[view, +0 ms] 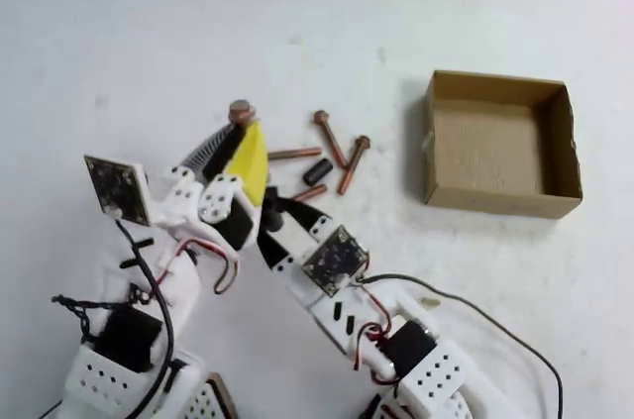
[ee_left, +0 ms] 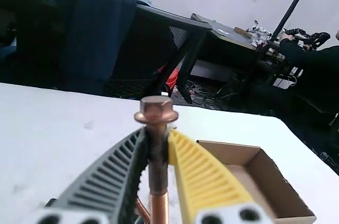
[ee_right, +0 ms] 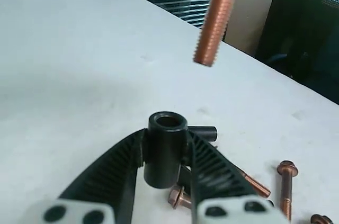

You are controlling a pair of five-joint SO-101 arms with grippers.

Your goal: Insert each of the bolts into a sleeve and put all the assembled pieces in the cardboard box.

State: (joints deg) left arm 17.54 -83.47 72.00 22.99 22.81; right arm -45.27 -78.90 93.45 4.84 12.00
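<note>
The step in hand, as I judge it, is the mating of one bolt with one sleeve, and nothing is joined yet. The right gripper (ee_right: 165, 139) is clamped around a black sleeve (ee_right: 166, 150), which stands upright between its fingers with the open bore facing up. In the high view the left gripper (view: 243, 137) sits at about 11 o'clock from it. Its grey and yellow fingers are closed tight on the shank of a copper bolt (ee_left: 155, 113), head uppermost. The bolt's threaded end hangs above the sleeve, clear of it, slightly tilted and off to one side of the bore. The next move probably calls for bringing that tip over the hole, squaring the shank to the sleeve's axis, and then lowering it while the right gripper holds firm. A skewed entry would likely catch the threads on the rim. Beyond the grippers, at about 1 o'clock from the held sleeve, several loose bolts (view: 330, 137) lie scattered on the white table (view: 149, 43) with a loose sleeve (view: 317, 171) among them. Farther out, at roughly 3 o'clock from that cluster, the cardboard box (view: 495, 203) stands open. No assembled piece is in it.
</note>
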